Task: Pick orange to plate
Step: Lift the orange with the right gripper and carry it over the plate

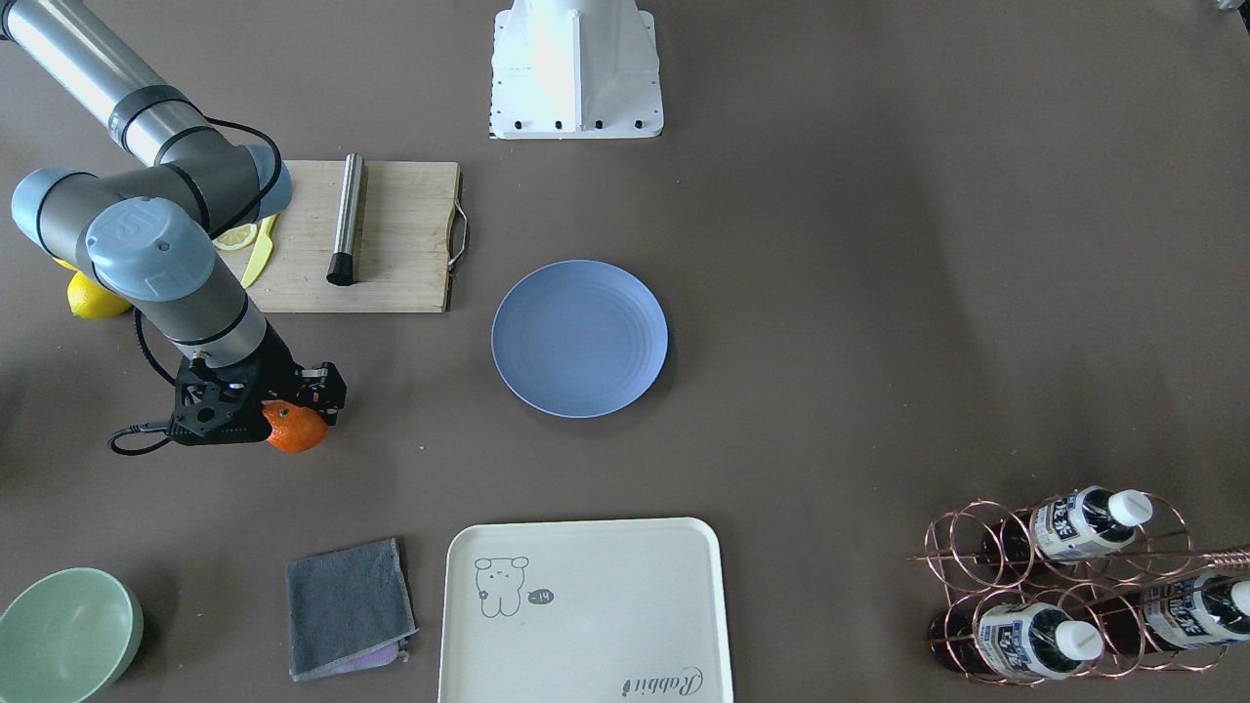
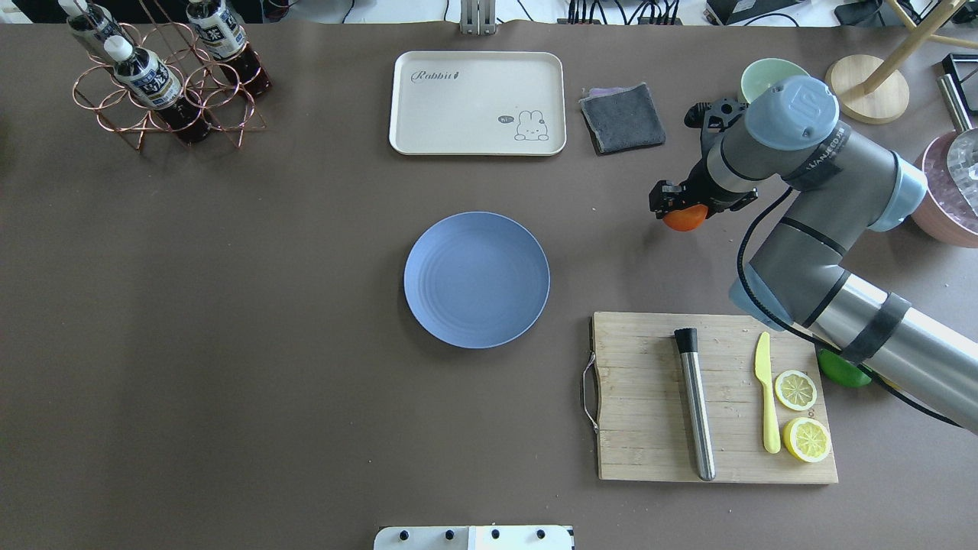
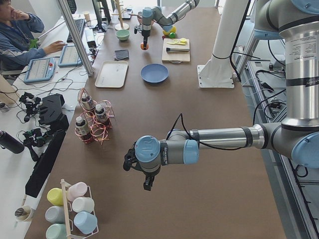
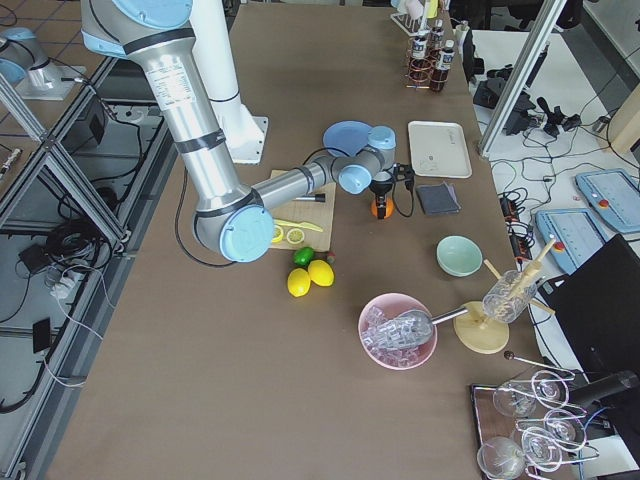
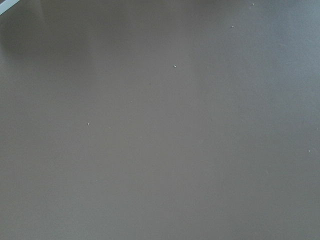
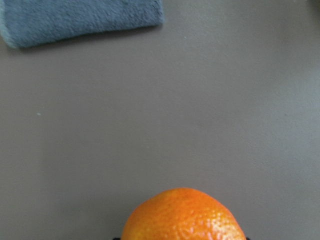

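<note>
The orange (image 1: 296, 428) sits between the fingers of my right gripper (image 1: 289, 410), which is shut on it, right of the blue plate (image 2: 476, 279) in the overhead view. The right wrist view shows the orange (image 6: 183, 216) at its bottom edge, with brown table beyond it. The plate (image 1: 580, 338) lies bare at the table's middle, well apart from the orange (image 2: 684, 218). My left gripper (image 3: 144, 183) shows only in the exterior left view, high over bare table far from the plate. I cannot tell whether it is open or shut.
A wooden cutting board (image 2: 649, 397) holds a steel rod (image 2: 695, 401), a yellow knife (image 2: 766, 401) and lemon slices (image 2: 806, 438). Beyond the orange lie a grey cloth (image 2: 623, 117), a cream tray (image 2: 477, 103) and a green bowl (image 1: 63, 635). A bottle rack (image 2: 160, 84) stands far left.
</note>
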